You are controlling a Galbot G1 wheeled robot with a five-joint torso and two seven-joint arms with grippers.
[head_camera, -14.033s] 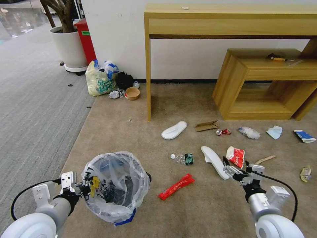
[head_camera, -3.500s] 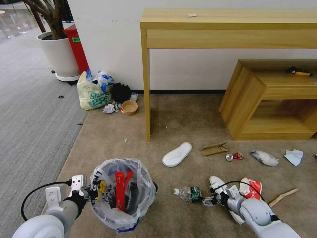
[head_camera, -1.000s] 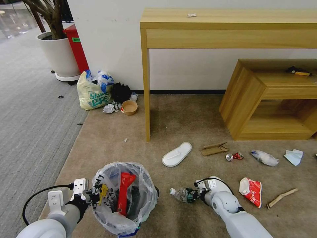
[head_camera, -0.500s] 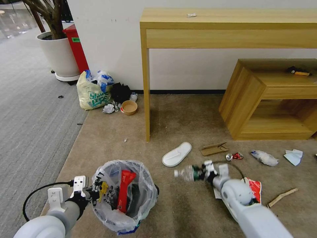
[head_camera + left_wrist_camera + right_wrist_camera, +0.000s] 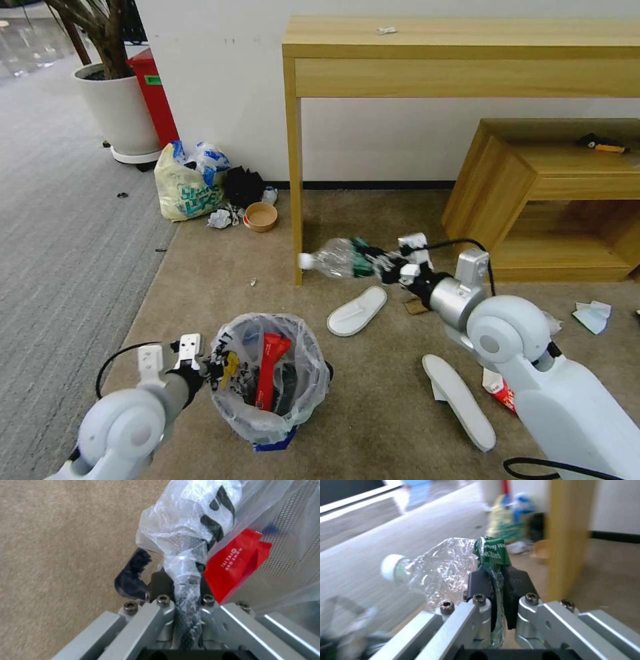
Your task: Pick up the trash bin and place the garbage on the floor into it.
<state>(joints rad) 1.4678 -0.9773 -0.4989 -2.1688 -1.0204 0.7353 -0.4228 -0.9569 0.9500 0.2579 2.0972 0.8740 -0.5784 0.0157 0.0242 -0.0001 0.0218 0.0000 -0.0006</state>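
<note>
Crushed clear plastic bottle with a green label (image 5: 340, 257), off the carpet a second ago, now rides high, pinched in the right gripper (image 5: 395, 265), right of and beyond the bag-lined round dark bin (image 5: 270, 380), whose rim the left gripper (image 5: 215, 369) clamps; dropping remains

Trash bin (image 5: 270, 380) near-left w/ wrapper (image 5: 267, 367) in it; slipper (image 5: 357, 311) far-right of bin; 2nd slipper (image 5: 459, 400) near-right on floor.

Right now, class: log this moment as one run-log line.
left gripper: shut on trash bin rim | right gripper: shut on crushed bottle, raised | white slippers: on floor
</note>
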